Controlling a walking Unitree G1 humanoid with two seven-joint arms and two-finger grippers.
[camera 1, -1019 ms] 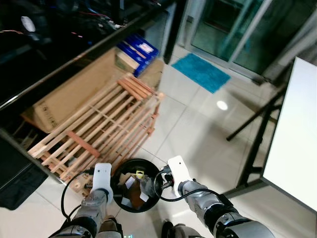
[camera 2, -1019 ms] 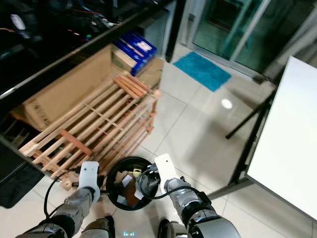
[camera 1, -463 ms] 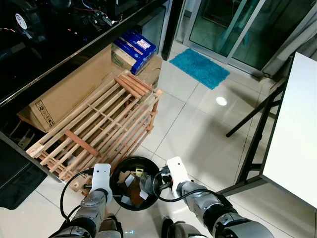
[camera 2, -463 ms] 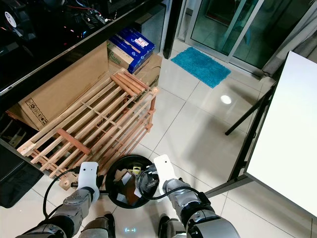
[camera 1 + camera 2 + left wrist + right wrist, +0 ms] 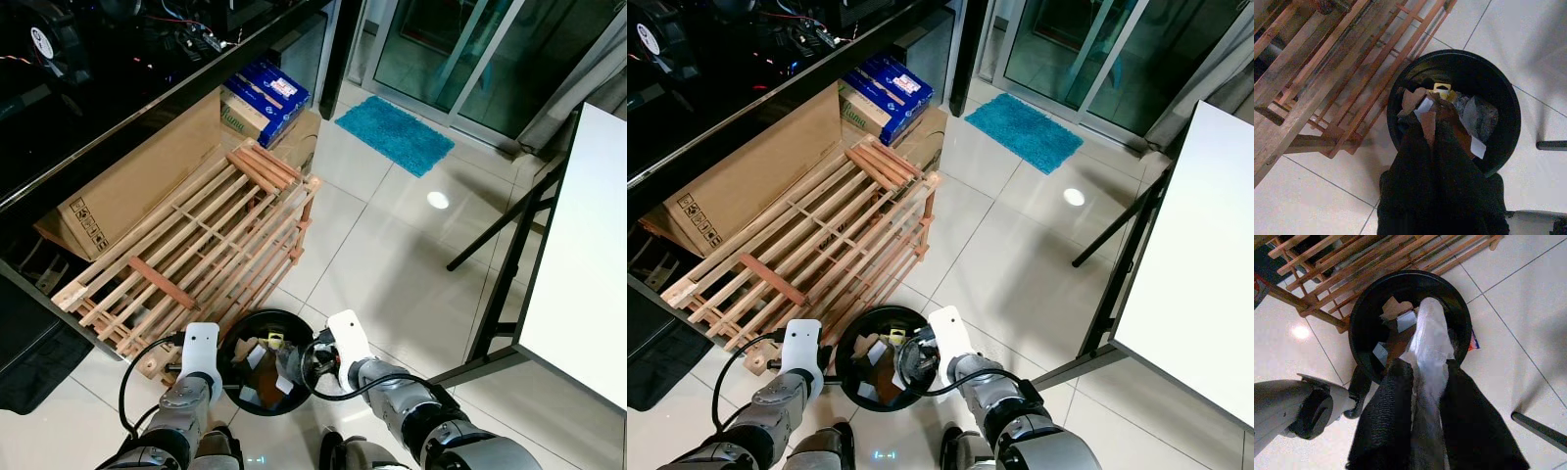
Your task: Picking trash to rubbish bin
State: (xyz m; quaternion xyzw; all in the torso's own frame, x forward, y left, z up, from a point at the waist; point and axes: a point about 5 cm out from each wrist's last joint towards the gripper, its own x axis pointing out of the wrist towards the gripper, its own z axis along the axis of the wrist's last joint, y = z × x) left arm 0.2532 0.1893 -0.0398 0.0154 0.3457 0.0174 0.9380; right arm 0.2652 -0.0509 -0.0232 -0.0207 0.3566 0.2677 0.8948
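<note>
Nearly done I reckon: right gripper (image 5: 1422,377) is clamped on a crumpled plastic wrapper (image 5: 1430,340) right over the half-full bin (image 5: 1364,313), just needs dropping, while left gripper (image 5: 1431,122) beside it holds a small piece of brown cardboard.

White tiled floor (image 5: 392,255) carries black bin (image 5: 257,328); wooden rack (image 5: 196,259); blue mat (image 5: 395,134).

I stand in a lived-in room of a home, partly used for storage. Glossy white floor tiles (image 5: 392,255) run to a glass sliding door (image 5: 460,49) with a blue mat (image 5: 395,140) before it. A dark desk (image 5: 147,88) carries cables and electronics. Beneath it sit a cardboard box (image 5: 137,181), a wooden rack (image 5: 196,259) and blue packets (image 5: 266,86). A white board (image 5: 583,264) stands on black legs.
</note>
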